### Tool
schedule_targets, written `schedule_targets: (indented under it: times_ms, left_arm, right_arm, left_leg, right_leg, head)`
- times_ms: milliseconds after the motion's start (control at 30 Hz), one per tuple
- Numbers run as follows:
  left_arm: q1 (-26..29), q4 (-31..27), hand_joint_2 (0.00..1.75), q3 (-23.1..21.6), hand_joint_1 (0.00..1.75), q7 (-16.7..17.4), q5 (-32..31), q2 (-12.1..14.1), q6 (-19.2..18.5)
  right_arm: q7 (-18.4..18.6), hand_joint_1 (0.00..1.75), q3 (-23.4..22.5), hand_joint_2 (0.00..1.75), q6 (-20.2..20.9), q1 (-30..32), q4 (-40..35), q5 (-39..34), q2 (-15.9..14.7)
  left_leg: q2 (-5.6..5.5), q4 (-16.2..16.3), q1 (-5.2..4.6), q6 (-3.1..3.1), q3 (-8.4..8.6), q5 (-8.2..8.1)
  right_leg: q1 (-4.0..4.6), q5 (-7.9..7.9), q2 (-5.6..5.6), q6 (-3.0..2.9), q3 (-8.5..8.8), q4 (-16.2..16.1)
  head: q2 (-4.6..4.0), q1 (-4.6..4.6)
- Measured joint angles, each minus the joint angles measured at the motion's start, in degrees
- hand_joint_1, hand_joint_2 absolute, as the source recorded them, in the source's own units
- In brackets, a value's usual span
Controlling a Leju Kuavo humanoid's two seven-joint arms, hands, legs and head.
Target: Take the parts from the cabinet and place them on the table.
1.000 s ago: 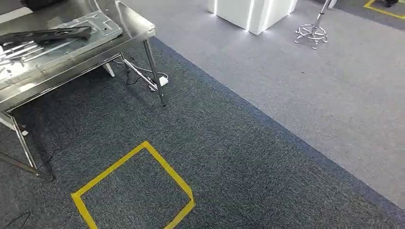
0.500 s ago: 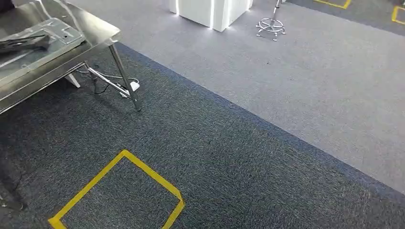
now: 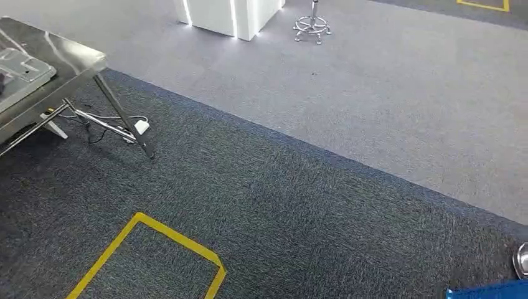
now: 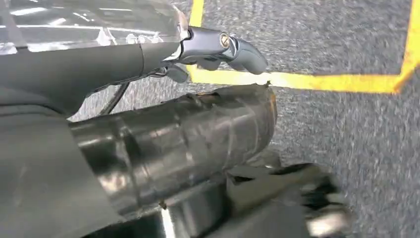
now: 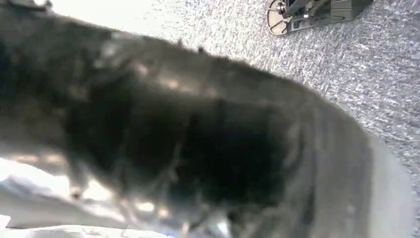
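From the head view: steel worktop (image 3: 75,59) sits at far left, one corner and a slanted leg (image 3: 124,118) visible. A pale metal part (image 3: 22,68) lies flat on it near the edge. Under the worktop, a white power strip (image 3: 141,126) with dark cables on the dark carpet (image 3: 280,212). Yellow tape outline (image 3: 168,240) marks the carpet in the lower left. Lighter grey carpet (image 3: 386,106) runs beyond a diagonal seam. White lit cabinet base (image 3: 227,15) at top, a chrome stool base (image 3: 311,26) just beside it. Blue edge (image 3: 492,291) and a round metal object (image 3: 522,260) at the lower right corner, too cropped to identify.

Left wrist view: left hand (image 4: 218,47) hangs above the carpet over a yellow tape corner. Its fingers (image 4: 242,52) are stretched forward with nothing in them. Black, glossy wrapped part of the hand fills the middle of the shot.

Right wrist view: dark blurred mass covers most of the frame; right hand cannot be made out, so fingers' state cannot be told. Grey carpet and a dark wheeled base (image 5: 312,12) show at one corner.
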Motion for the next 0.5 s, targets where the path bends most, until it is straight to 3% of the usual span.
schedule_targets:
  times_ms: [33,100,133,167,233,300,333,367,400,467,500]
  left_arm:
    - [0.11,0.0,0.0,0.0,0.0,0.0,0.0,0.0,0.0]
    - [0.09,-0.02,0.0,0.0,0.0,0.0,0.0,0.02,0.0]
    - [0.11,0.0,0.0,0.0,0.0,0.0,0.0,0.02,0.02]
    - [0.12,0.0,0.0,0.04,0.0,0.0,0.0,0.02,0.02]
    - [-0.21,-0.02,0.0,0.02,0.0,0.0,0.0,0.02,0.02]
    - [-0.21,-0.02,0.0,0.02,0.0,0.02,0.02,0.02,0.02]
    - [-0.22,-0.02,0.0,0.04,0.0,0.07,0.0,-0.07,0.04]
    - [-0.23,-0.02,0.0,0.04,0.0,0.07,0.0,-0.07,0.02]
    - [-0.18,-0.02,0.0,0.04,0.0,0.07,0.0,-0.07,0.02]
    - [0.17,0.0,0.0,0.04,0.0,0.15,0.0,-0.07,0.02]
    - [0.25,-0.02,0.0,0.04,0.0,0.2,0.0,-0.04,0.02]
  right_arm:
    - [0.0,0.0,0.0,0.0,0.0,0.04,0.0,0.0,0.0]
    - [0.0,0.0,0.0,0.0,0.02,0.04,0.0,0.0,0.0]
    - [0.0,0.0,0.0,0.0,0.02,0.04,0.0,0.0,0.04]
    - [0.0,0.0,0.0,0.0,0.04,-0.07,0.0,0.02,0.13]
    - [0.04,0.0,0.0,0.0,0.04,0.05,0.0,0.13,0.13]
    - [0.18,0.0,0.0,0.0,0.04,0.37,0.0,0.22,0.22]
    - [0.28,0.0,0.0,0.0,0.02,0.41,0.0,0.31,0.2]
    - [0.45,0.0,0.0,0.0,0.04,0.38,0.0,0.5,0.2]
    - [0.55,0.0,0.0,0.0,0.04,0.31,0.0,0.66,0.22]
    - [0.61,0.0,0.0,0.0,0.04,0.2,0.0,0.81,0.22]
    - [0.66,0.0,0.0,0.0,0.04,0.21,0.0,0.83,0.22]
  left_leg:
    - [-0.04,-1.93,0.0,0.2,0.7,1.94]
    - [-1.04,-11.58,0.01,0.71,4.87,7.65]
    - [-3.38,-16.66,0.02,1.04,6.97,9.61]
    - [-5.02,-17.74,-0.05,1.04,7.23,8.98]
    - [-3.9,-17.84,-0.38,1.3,7.06,9.34]
    - [-2.87,-18.54,-0.32,2.18,7.51,9.88]
    - [-1.91,-19.19,0.04,2.75,7.69,10.52]
    - [-1.39,-19.57,-0.14,3.07,7.69,10.7]
    - [-0.54,-19.57,-0.28,3.27,7.55,10.78]
    - [1.26,-19.54,-0.48,3.37,7.42,10.68]
    - [2.13,-19.52,-0.52,3.37,7.39,10.62]
  right_leg:
    - [0.04,0.0,0.82,0.0,0.0,0.17]
    - [0.05,-0.02,2.45,0.05,0.06,0.42]
    - [-0.07,0.0,3.09,0.13,-0.01,0.43]
    - [0.18,0.04,3.5,0.55,-0.23,0.66]
    - [-0.16,0.36,4.47,1.36,-0.57,0.42]
    - [-0.05,0.79,5.54,2.25,-0.68,0.06]
    - [-0.23,0.18,4.2,2.19,-0.77,0.87]
    - [0.14,-1.57,1.17,2.36,-1.76,2.87]
    - [0.15,-4.33,-0.48,2.61,-3.84,7.21]
    - [-0.02,-8.12,-1.39,2.98,-7.85,15.89]
    - [-0.17,-8.21,-1.49,3.14,-8.67,17.76]
  head:
    - [0.0,-0.02]
    - [0.0,-0.02]
    - [0.0,0.0]
    - [0.0,0.02]
    - [0.0,0.09]
    - [0.0,0.04]
    - [0.0,0.02]
    - [0.0,0.21]
    - [0.0,0.2]
    - [0.0,0.2]
    - [0.0,0.2]
